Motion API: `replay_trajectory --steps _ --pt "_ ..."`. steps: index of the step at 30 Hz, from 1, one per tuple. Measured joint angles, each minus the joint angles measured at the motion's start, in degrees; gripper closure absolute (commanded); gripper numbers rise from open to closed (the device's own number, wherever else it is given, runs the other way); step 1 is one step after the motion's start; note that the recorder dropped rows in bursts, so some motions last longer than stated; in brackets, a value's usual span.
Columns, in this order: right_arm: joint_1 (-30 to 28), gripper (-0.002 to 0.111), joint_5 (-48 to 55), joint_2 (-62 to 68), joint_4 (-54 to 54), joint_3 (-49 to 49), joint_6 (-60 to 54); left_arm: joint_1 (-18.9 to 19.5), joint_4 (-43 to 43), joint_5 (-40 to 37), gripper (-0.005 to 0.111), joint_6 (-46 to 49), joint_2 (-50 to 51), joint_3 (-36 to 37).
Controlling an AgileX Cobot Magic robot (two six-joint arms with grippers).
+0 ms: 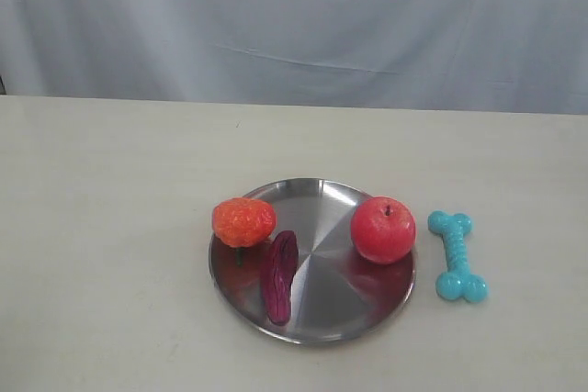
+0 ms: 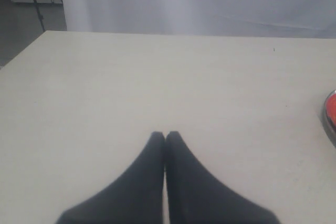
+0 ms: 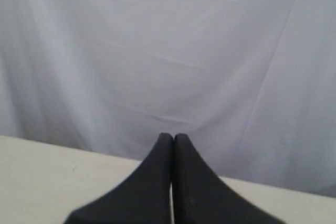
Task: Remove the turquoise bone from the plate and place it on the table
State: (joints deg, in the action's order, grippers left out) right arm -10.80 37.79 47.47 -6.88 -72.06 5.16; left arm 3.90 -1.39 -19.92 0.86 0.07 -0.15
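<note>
Bone (image 1: 457, 255) lies flat on the bench (image 1: 110, 227) at lower right of the exterior frame, just beside the rim of the plate (image 1: 322, 184), not touching it. Task looks complete.

Left claw (image 2: 165, 136): tips pressed together, empty, above bare bench. Right claw (image 3: 174, 137): same, tips together, empty, aimed at the grey curtain (image 3: 168, 51).

Risk: bone sits close to the plate and the apple (image 1: 382, 229); a careless sweep there could nudge it against the rim.

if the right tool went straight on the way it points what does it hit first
Likely the white curtain, past the table edge; nothing else shows ahead of the shut right tool. How far off it hangs is unclear.
</note>
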Motion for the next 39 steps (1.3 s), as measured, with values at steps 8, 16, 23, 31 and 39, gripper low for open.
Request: replay_trajectory --steps 8,16,23,31,39 --pt "0.00 0.109 -9.02 -22.44 -0.50 15.20 0.89 0.00 0.00 0.00 0.107 0.00 0.00 0.00" --pt "0.00 0.109 -15.30 -39.50 -0.50 27.95 2.62 0.00 0.00 0.00 0.107 0.00 0.00 0.00" --pt "0.00 0.109 -15.81 -46.47 1.15 33.04 2.92 0.00 0.00 0.00 0.107 0.00 0.00 0.00" --pt "0.00 0.109 -15.81 -47.23 1.68 33.55 3.06 0.00 0.00 0.00 0.107 0.00 0.00 0.00" --pt "0.00 0.109 -15.81 -47.23 1.68 33.55 3.06 0.00 0.00 0.00 0.107 0.00 0.00 0.00"
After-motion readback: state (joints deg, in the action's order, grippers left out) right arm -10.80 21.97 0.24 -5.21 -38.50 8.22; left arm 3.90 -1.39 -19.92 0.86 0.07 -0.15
